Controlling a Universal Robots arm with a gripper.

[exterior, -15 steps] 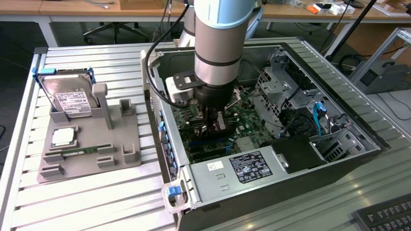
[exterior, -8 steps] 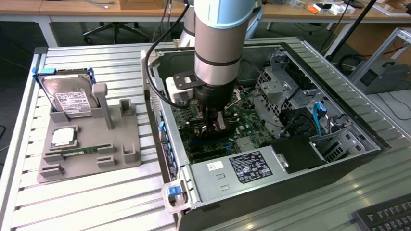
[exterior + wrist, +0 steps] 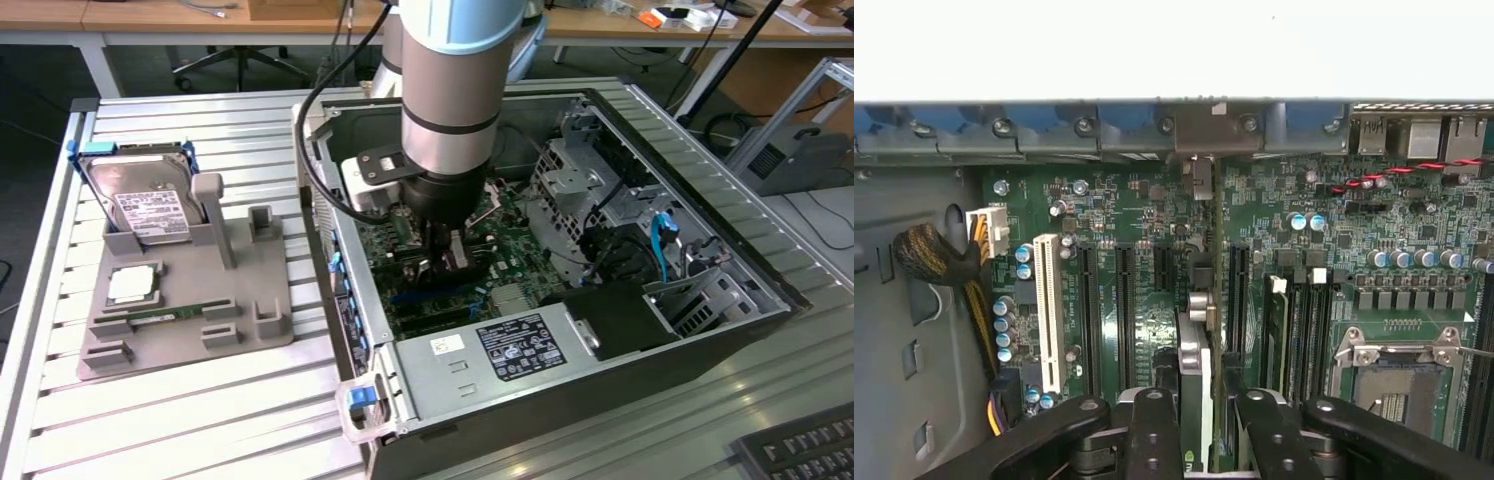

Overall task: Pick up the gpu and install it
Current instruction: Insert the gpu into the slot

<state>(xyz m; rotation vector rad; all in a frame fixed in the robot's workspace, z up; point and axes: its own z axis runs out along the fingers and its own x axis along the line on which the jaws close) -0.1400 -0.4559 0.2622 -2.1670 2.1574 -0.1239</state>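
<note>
**benchrat:** How did you line it up at that point? That's the step where mine always goes crooked.

**me:** My gripper (image 3: 1206, 432) was clamped on the gpu (image 3: 1194, 355), one finger on each flat face. The card hung edge-on just above the board (image 3: 1154, 200), inside the case (image 3: 747, 300). From what I could see it wasn't seated yet. I reckoned the trick was to keep the card's long edge parallel to the black slots (image 3: 1124, 300) and bring the bracket end in against the rear wall (image 3: 1204, 125) beside the board. Push straight down and don't rock it. If it's tilted, the contact edge rides on the slot lip and doesn't drop in.

**benchrat:** Slippery to hold?

**me:** Looked like it. It was a thin, stiff card with dark, hard faces and a bare metal bracket at one end, so there wasn't much to bite on. The board was green and crowded with little round capacitors on both sides of the slots. I couldn't tell exactly which black slot the edge sat over. The white slot (image 3: 1050, 310) was well off to one side of the card.
</note>
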